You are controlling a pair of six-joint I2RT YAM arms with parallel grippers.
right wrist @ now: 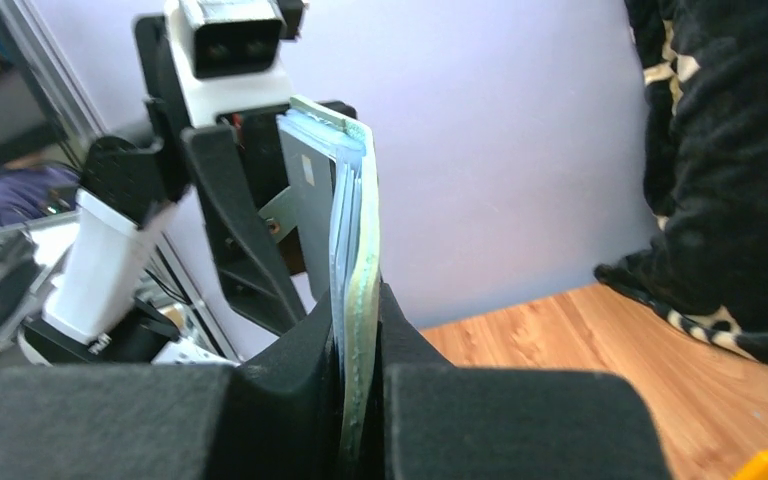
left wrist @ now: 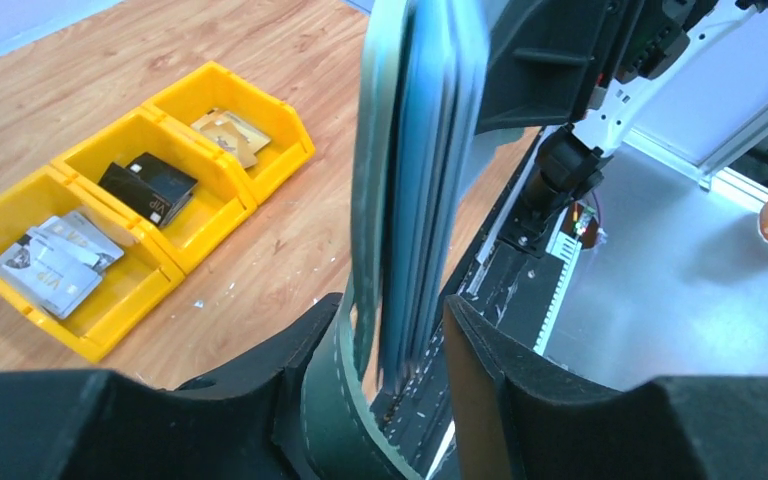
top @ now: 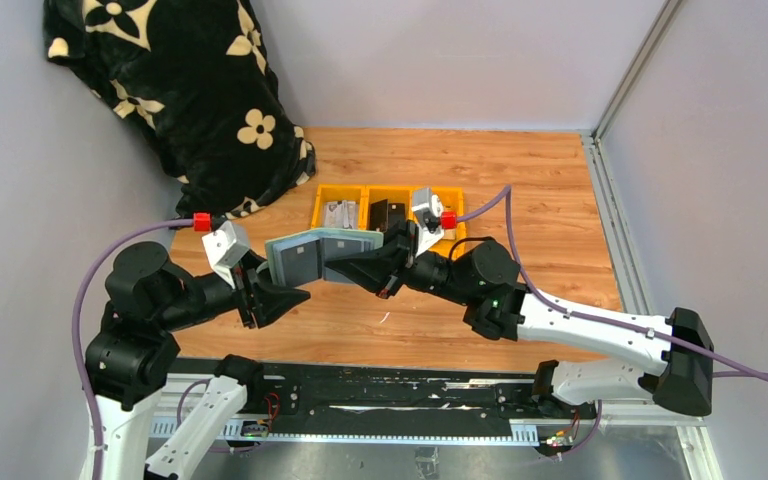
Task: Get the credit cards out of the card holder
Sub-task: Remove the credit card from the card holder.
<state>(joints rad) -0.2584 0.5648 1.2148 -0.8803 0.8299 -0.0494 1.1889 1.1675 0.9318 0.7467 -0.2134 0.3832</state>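
The card holder is up in the air, over the middle of the tabletop, a bit nearer the near edge. It is open like a little book. Thin blue-grey layers that look like cards show inside it.

The right jaws are shut tight on one edge of it. The left jaws are at its other side. They are apart, and the holder's edge stands between them. It leans on one jaw. I cannot tell if the other jaw touches it.

Three yellow bins sit in a row behind the holder, toward the far edge. One has silver cards, the middle one has a black card, and the last has brown cards.

A black blanket with pale flowers is heaped in the far left corner.
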